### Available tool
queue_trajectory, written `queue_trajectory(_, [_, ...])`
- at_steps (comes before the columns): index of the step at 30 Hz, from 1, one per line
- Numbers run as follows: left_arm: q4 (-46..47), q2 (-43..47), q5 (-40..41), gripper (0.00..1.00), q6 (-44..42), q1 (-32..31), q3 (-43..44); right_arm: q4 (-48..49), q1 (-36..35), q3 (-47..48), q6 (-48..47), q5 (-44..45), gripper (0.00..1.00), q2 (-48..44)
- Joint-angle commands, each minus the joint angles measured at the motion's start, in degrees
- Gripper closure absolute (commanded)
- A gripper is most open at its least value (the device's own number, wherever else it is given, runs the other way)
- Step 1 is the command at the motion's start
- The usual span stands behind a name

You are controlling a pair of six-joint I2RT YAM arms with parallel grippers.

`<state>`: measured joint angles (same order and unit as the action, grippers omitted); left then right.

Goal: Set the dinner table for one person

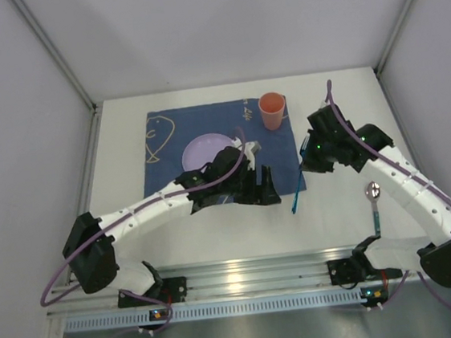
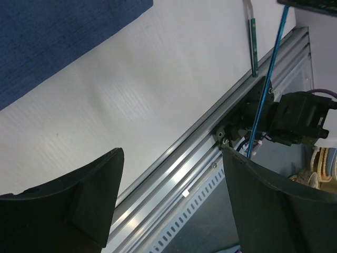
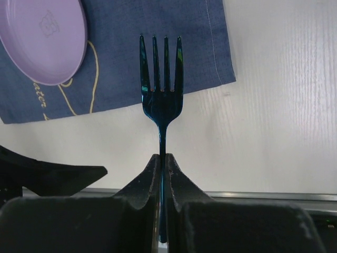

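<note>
The white dinner table [image 1: 339, 100] carries a dark blue mat [image 1: 169, 167] with a lilac plate [image 1: 203, 149] and an orange cup [image 1: 272, 110] on it. My right gripper [image 1: 305, 160] is shut on a blue fork [image 1: 297, 187] and holds it above the table by the mat's right edge. In the right wrist view the fork [image 3: 161, 89] stands between the closed fingers [image 3: 164, 158], tines over the mat's corner [image 3: 158, 52]. My left gripper [image 1: 261, 188] is open and empty at the mat's near edge. A spoon [image 1: 374, 200] lies on the table at the right.
The arms' metal rail [image 1: 245, 276] runs along the near edge. In the left wrist view the fork [image 2: 268, 79] and the spoon's handle [image 2: 252, 45] show beyond the open jaws, above the bare table [image 2: 158, 89] and the rail [image 2: 174, 174]. White walls enclose the table.
</note>
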<state>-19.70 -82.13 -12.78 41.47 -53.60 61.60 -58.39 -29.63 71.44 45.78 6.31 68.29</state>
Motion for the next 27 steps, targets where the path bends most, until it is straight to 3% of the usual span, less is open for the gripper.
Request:
queue_trajectory(1, [6.87,-1.98,-0.05,0.19,0.10,-2.20,4.57,-0.32,-0.52,-0.25,0.89,-2.35,1.00,-2.20])
queue_trajectory(13, [10.12,-6.90,-4.71,0.23,0.01,-4.67,7.74,0.30,-0.52,1.24,0.45,-3.75,1.00,-0.79])
queue_trajectory(17, [10.56,-9.53,-6.73,0.43,0.80,-5.02,8.00,0.82,-0.52,2.73,1.68,-5.77,1.00,-0.53])
queue_trajectory(18, [10.74,-9.98,-7.95,0.62,0.98,-5.11,8.09,1.08,-0.52,3.00,2.29,-6.04,1.00,-0.53])
queue_trajectory(20, [11.18,-10.68,-8.58,0.82,1.06,-5.11,8.62,2.14,-0.52,3.44,3.26,-8.50,1.00,-0.53])
queue_trajectory(21, [11.18,-10.77,-8.41,1.00,0.98,-5.11,8.79,2.75,-0.52,3.36,4.05,-9.29,1.00,-0.53])
queue_trajectory(27, [8.90,-9.10,-9.02,1.00,0.19,-3.71,8.09,5.92,-0.52,3.88,2.32,-13.16,0.97,0.61])
